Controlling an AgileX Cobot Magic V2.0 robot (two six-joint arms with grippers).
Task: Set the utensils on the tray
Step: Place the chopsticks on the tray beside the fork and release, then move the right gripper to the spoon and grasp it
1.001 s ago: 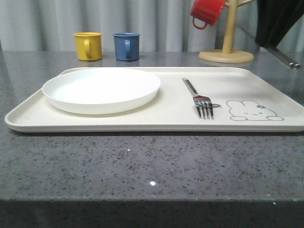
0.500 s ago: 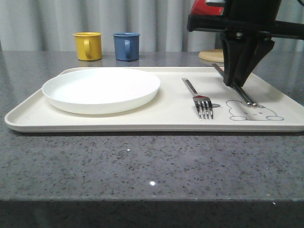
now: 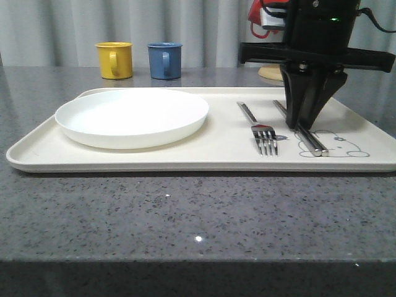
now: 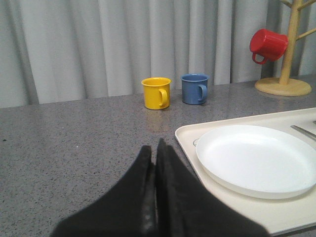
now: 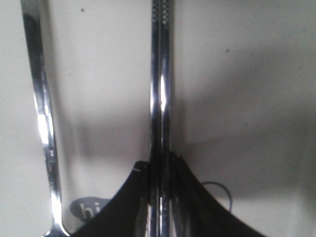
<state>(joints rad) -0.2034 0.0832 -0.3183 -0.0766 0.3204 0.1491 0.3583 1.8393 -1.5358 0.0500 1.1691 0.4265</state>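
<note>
A: Right gripper [image 3: 304,124] clamps chopsticks [image 3: 301,128] on tray [image 3: 185,158], fork [image 3: 260,129] just beside, tray's right rim near.
B: Left gripper [image 4: 155,148] closed, empty, over bare tabletop [image 4: 74,148]; chopsticks' middle hidden.

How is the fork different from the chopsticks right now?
The fork lies free on the tray; the chopsticks are pinched by the right gripper. The fork ends in prongs; the chopsticks are plain straight sticks. Both are shiny metal, side by side on the tray.
</note>
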